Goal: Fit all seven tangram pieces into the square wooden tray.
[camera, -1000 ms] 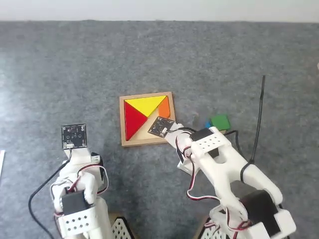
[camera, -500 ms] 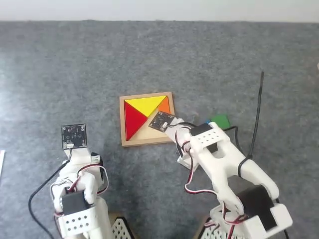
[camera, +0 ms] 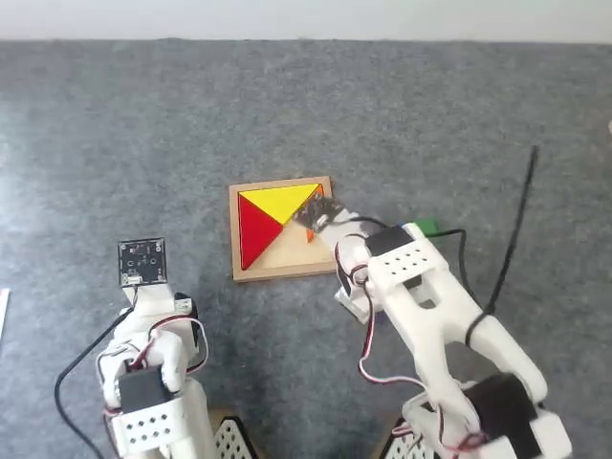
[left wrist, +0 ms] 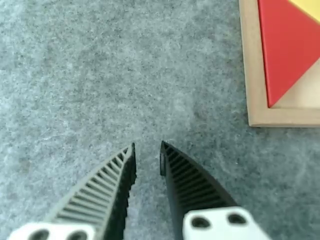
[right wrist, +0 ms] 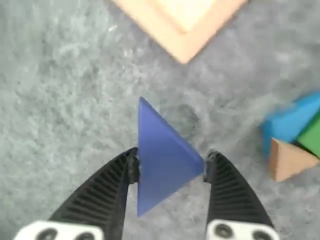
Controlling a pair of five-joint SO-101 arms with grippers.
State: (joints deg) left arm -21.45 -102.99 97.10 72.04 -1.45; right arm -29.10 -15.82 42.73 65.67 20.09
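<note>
Right gripper (right wrist: 171,162) is clamped on the blue triangle (right wrist: 162,155), one finger on each side and the point facing away from the wrist. It sits over grey carpet (camera: 143,124) just off a corner of the wooden tray (camera: 234,234). I can't tell from here whether the piece touches the carpet or is held off it. In the high view the right arm (camera: 411,273) comes in over the tray's right edge, with its wrist above that side of the tray. In the tray, the red triangle (camera: 254,229) lies against the left rim and the yellow triangle (camera: 277,201) against the far rim, the two meeting edge to edge. A sliver of orange (camera: 310,233) shows by the wrist, probably a third piece, but it is mostly covered. Three loose pieces bunch together on the carpet to the right of the tray: a blue piece (right wrist: 292,122), a green piece (right wrist: 312,137) and a tan triangle (right wrist: 287,159), each touching or nearly touching the next. Left gripper (left wrist: 147,146) has its fingers all but together with nothing between them. It hangs over bare carpet near the tray's near-left corner, apart from the tray.
</note>
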